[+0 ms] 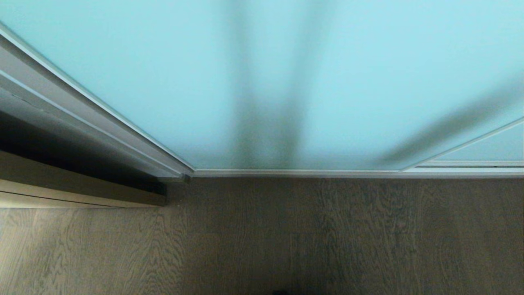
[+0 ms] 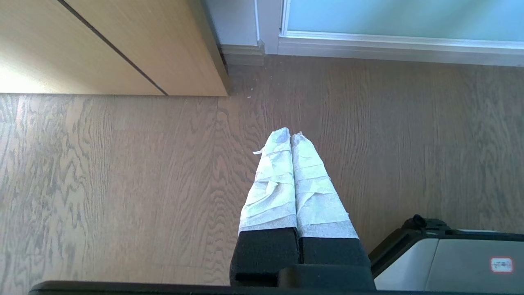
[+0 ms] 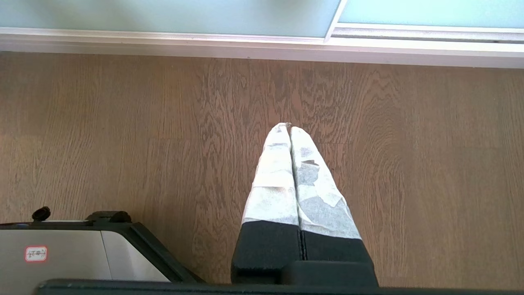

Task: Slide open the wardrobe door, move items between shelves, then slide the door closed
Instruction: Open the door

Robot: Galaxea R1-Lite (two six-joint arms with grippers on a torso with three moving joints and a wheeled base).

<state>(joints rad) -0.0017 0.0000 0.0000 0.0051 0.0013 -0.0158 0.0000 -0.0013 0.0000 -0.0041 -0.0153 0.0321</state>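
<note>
Closed sliding wardrobe door [image 1: 163, 73] barring entry

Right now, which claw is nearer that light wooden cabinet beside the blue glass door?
Left. The left claw hangs shut over the floor with the wooden cabinet close by; the right claw hangs shut farther along the glass door, with no cabinet in its view.

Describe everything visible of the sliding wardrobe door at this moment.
The sliding wardrobe door is a wide pane of frosted pale aqua glass in a thin silvery-white frame. It stands upright and looks closed, its bottom rail meeting the wooden floor. Blurred dark streaks, reflections or shadows, cross the glass. At the robot's right a second framed panel sits beside it; at the left is a white jamb. Nothing touches the glass; neither gripper is near it.
</note>
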